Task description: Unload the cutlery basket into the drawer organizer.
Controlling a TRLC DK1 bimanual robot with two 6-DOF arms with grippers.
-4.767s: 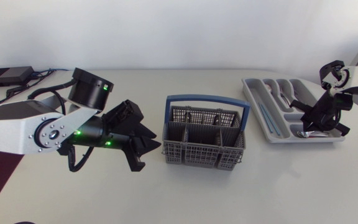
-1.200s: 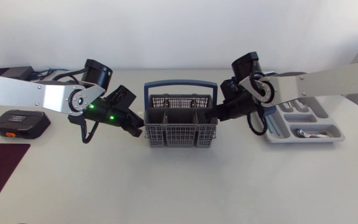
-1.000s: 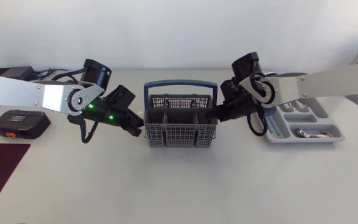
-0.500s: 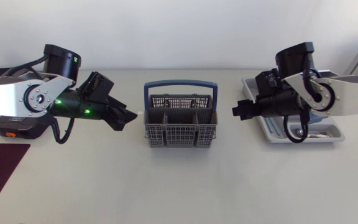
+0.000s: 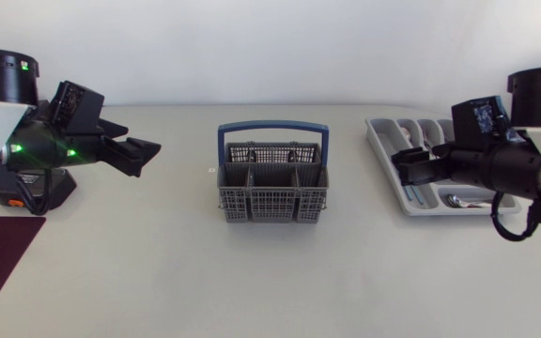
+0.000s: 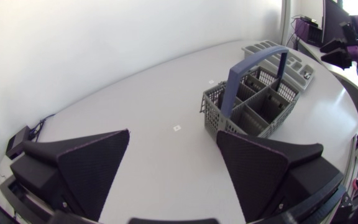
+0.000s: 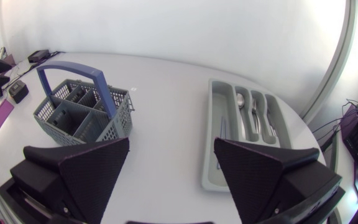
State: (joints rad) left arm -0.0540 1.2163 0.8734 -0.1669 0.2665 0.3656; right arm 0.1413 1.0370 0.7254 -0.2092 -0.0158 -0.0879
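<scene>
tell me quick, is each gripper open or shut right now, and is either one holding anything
left gripper: open, holding nothing
right gripper: open, holding nothing

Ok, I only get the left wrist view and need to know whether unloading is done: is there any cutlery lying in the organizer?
Observer: Yes. The right wrist view shows a spoon and more silver cutlery lying in the organizer's compartments.
Operator: Is the right end effector carrying anything?
Observer: No. It is open, with nothing between its fingers.
Operator: And the basket's far compartments?
Observer: Seen from the right wrist, they look empty.
</scene>
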